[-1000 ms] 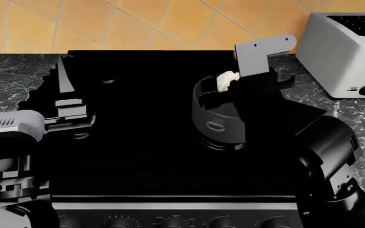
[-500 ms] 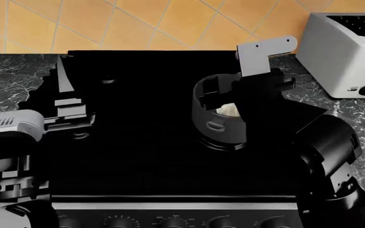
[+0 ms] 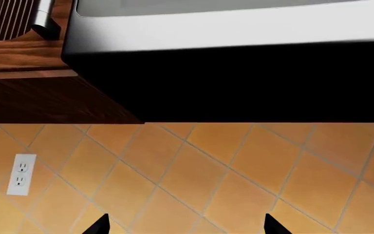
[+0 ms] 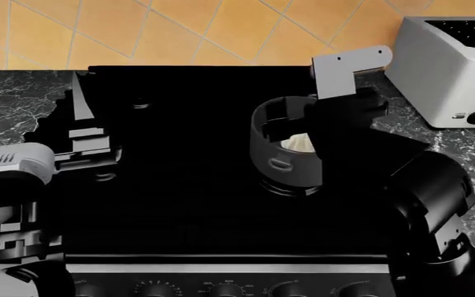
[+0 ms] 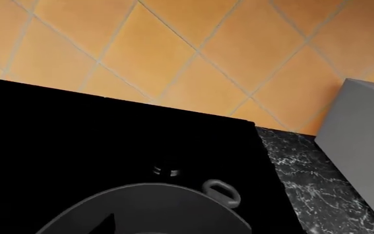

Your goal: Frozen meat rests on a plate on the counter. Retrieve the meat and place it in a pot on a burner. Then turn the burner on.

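A home kitchen: black stove, toaster, marble counter, orange tiled wall.

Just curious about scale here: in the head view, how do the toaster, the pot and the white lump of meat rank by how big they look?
Largest to smallest:
1. Toaster, though cut off by the picture's edge.
2. Pot, partly hidden by the right arm.
3. Meat, a small lump inside the pot.

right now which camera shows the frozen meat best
The head view: the frozen meat shows as a creamy-white lump down inside the pot, partly hidden behind the right hand. The right wrist view catches only the pot's rim and one loop handle. The left wrist view shows wall tiles, no meat.
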